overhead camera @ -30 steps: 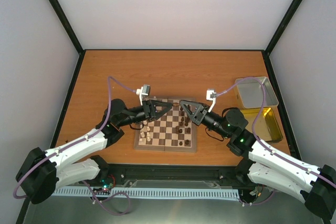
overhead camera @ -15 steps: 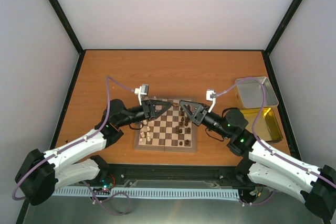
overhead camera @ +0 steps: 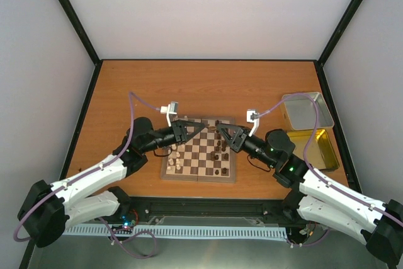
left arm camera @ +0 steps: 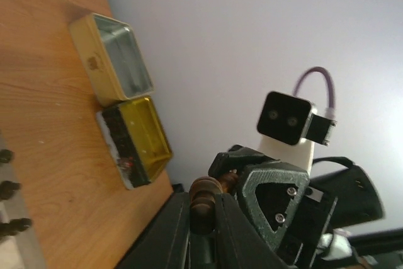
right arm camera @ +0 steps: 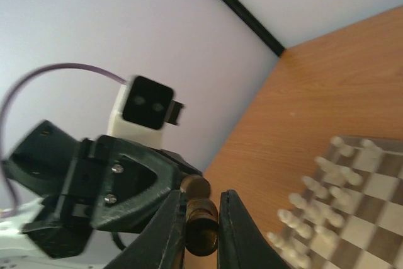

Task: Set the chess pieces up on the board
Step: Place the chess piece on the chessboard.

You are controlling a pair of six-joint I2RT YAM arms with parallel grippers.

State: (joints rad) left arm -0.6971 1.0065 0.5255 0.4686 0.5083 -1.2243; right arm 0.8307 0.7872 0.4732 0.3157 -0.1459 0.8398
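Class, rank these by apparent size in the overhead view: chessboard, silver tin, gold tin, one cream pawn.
1. chessboard
2-3. silver tin and gold tin: they look alike and the gold one is partly hidden, so unranked
4. cream pawn

A: Where's the board (overhead camera: 199, 167)?
B: Middle of the table (overhead camera: 220, 86), toward its near edge. Right of it, the far tray (overhead camera: 306, 110) sits just behind the near tray (overhead camera: 318, 146).
A: Above it?
B: The left gripper (overhead camera: 203, 128) and right gripper (overhead camera: 220, 130) are nose to nose over the board's far edge, with a chess piece (left arm camera: 203, 198) between each one's fingers.
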